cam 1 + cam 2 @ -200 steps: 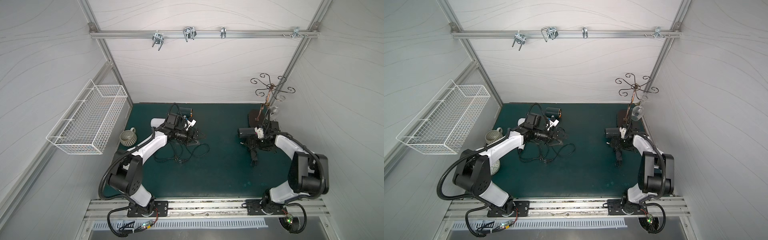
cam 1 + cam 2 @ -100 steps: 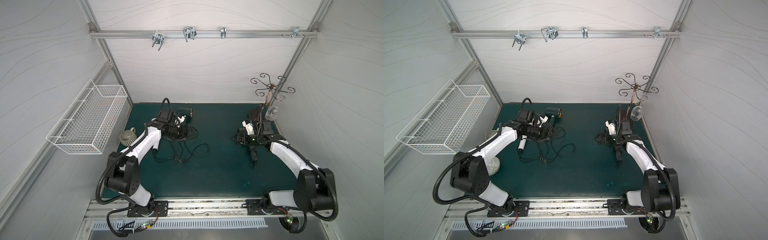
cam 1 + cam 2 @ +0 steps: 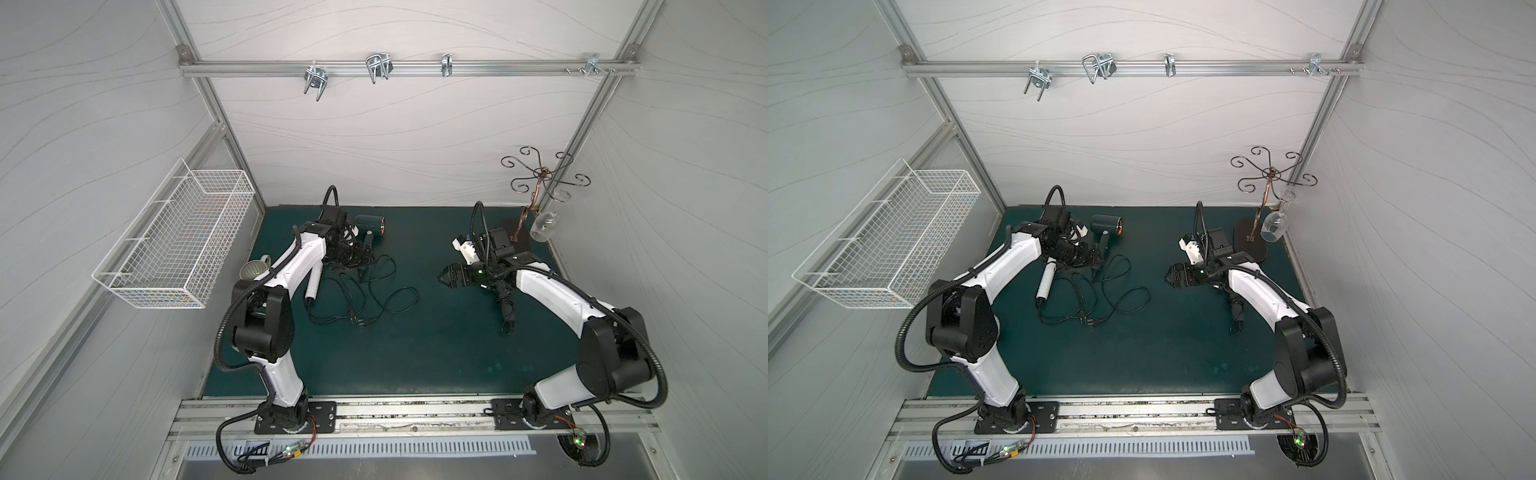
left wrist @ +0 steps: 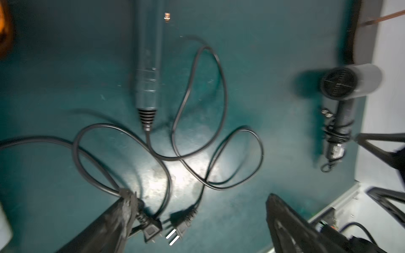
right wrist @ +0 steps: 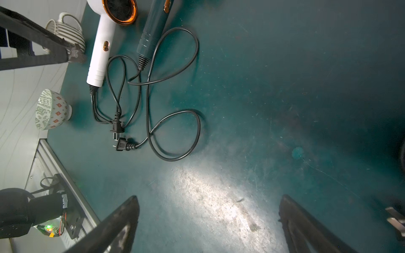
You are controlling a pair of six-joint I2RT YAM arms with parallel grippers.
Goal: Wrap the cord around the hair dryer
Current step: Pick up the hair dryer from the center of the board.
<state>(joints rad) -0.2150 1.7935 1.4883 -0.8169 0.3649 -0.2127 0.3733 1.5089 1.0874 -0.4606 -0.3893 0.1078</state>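
L hand [image 4: 200, 197] spread wide over the loose cord [image 4: 147, 137]. Teal dryer [image 4: 146, 65] lies at back-left of desk [image 3: 415, 353]. R hand [image 5: 209, 198] spread too, now nearer the middle than before.

Dark teal hair dryer [image 3: 1104, 225] lying on its side; its black cord [image 5: 175, 160] sprawls unwound in loose loops, plug [image 5: 121, 145] free.

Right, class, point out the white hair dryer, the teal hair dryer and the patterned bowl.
white hair dryer [image 5: 98, 62]: right wrist view, handle.
teal hair dryer [image 5: 153, 26]: right wrist view, handle.
patterned bowl [image 5: 51, 110]: right wrist view, outer wall.
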